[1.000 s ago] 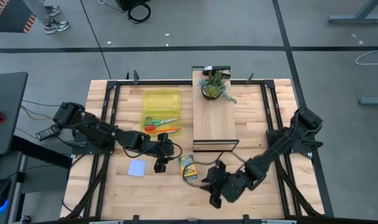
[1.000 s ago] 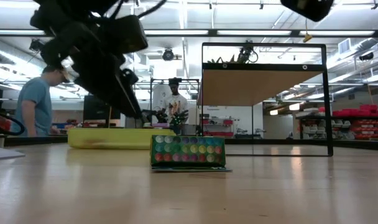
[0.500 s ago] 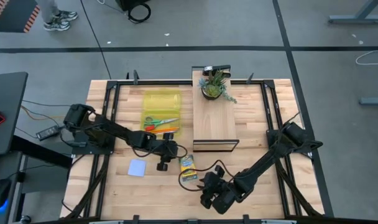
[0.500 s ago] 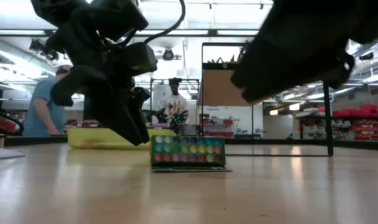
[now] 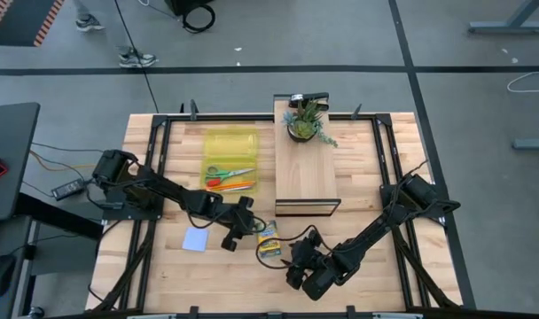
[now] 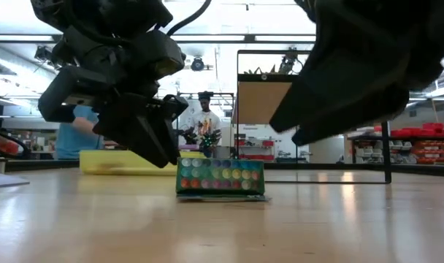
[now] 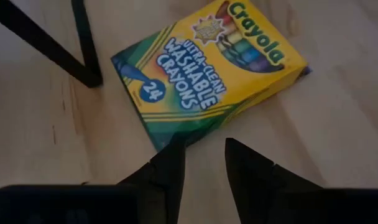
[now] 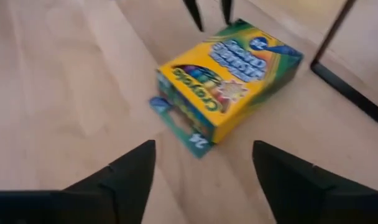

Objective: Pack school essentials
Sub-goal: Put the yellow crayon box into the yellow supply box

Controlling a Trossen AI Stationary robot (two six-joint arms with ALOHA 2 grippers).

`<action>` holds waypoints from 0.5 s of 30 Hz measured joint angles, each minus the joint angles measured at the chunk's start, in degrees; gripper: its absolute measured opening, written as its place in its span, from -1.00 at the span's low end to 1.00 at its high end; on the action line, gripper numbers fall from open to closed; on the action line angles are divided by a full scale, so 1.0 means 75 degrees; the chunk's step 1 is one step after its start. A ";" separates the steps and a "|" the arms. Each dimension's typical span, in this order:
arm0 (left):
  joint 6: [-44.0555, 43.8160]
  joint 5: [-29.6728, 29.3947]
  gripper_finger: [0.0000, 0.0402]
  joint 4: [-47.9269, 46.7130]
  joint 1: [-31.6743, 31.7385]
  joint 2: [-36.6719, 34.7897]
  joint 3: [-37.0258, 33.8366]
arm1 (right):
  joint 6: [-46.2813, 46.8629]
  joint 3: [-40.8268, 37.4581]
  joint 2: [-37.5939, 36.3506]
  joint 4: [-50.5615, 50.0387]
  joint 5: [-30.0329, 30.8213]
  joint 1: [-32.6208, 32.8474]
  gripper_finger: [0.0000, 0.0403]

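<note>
Wooden table (image 5: 376, 159) carries a yellow case (image 5: 230, 146) already holding the scissors (image 5: 229, 172) and orange pencils (image 5: 230, 185), while the crayon box (image 5: 269, 239) lies flat between my two grippers and the pale notepad (image 5: 195, 239) sits well apart. Both arms closing on one box risks a collision, or a nudge sliding it away. My left gripper (image 7: 201, 155) hovers just beside its corner, fingers slightly parted, empty; my right gripper (image 8: 204, 165) is spread wide, touching nothing.
</note>
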 joint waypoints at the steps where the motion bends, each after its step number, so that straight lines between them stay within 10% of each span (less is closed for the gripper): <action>1: -0.0027 0.0059 -0.39 0.0004 -0.0021 0.0000 0.0000 | -0.0002 -0.0063 0.0000 0.0026 -0.0003 -0.0044 0.41; 15: -0.0289 -0.0404 -0.48 -0.0202 0.0012 -0.0087 0.0000 | -0.0927 -0.0522 0.0546 0.1878 -0.0281 -0.0207 0.65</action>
